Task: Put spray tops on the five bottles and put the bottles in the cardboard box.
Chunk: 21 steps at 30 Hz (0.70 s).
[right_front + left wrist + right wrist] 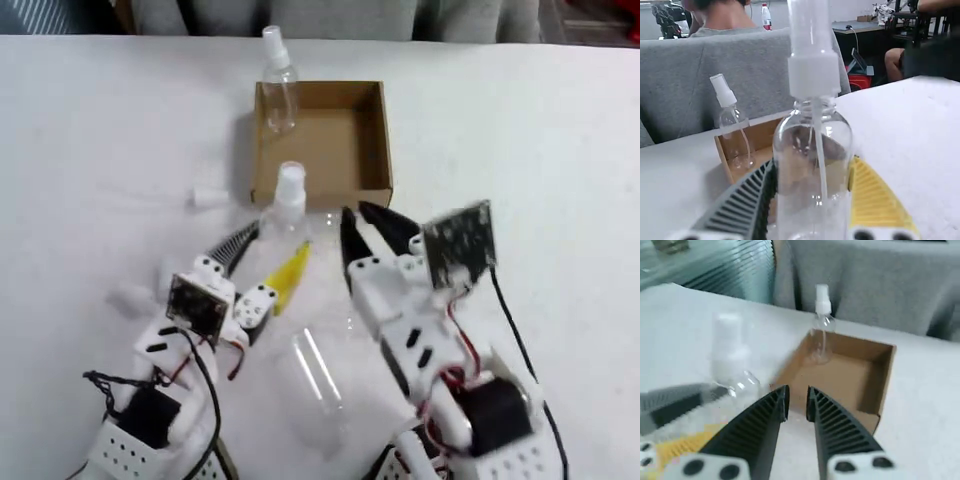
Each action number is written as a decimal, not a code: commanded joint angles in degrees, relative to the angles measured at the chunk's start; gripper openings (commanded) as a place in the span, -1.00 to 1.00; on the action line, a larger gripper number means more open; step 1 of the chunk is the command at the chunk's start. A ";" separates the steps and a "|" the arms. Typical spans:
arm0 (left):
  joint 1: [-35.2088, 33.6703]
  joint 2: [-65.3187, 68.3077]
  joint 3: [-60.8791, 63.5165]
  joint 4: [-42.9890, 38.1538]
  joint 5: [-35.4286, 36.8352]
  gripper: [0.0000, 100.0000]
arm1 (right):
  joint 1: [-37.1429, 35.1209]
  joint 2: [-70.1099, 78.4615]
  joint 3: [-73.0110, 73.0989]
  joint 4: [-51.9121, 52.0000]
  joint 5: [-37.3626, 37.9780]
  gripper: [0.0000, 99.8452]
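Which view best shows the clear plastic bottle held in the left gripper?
The left wrist view: the clear plastic bottle stands close up in the left gripper, between grey and yellow fingers, white spray top on its neck. The high view shows it from above, before the cardboard box. The right wrist view shows its upper part.

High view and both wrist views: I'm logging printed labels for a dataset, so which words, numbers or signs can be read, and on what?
No text is legible anywhere.
The held bottle in the left gripper: clear, no label.
The cardboard box: plain, no print.
The circuit board on the right arm: markings too small to read.
The background bottle behind the table: label too blurred to read.
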 commanded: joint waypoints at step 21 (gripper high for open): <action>-5.85 37.49 -17.41 -17.41 8.26 -0.95 | -12.79 -1.01 27.87 -16.48 -0.70 -0.97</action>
